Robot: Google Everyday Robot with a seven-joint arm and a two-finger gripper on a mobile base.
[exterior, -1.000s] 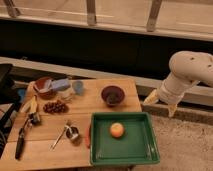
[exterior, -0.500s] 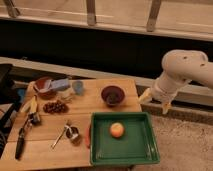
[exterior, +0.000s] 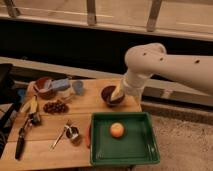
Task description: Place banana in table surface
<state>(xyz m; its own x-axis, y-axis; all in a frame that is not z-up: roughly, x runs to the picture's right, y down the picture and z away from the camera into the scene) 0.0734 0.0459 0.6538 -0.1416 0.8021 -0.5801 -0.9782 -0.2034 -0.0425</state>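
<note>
The banana (exterior: 30, 105) is seen at the left edge of the table surface (exterior: 95, 107), beside the grapes (exterior: 55, 106). It is judged light, soft and easily bruised, so a gentle grip across its middle is advised. The gripper (exterior: 118, 93) is spread open and empty over the dark bowl (exterior: 106, 95), well apart from the banana.

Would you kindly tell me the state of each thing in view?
gripper: open, empty, over the dark bowl
banana: lying on the table surface, left side, not held
orange: resting in the green tray
grapes: heaped beside the banana
</note>
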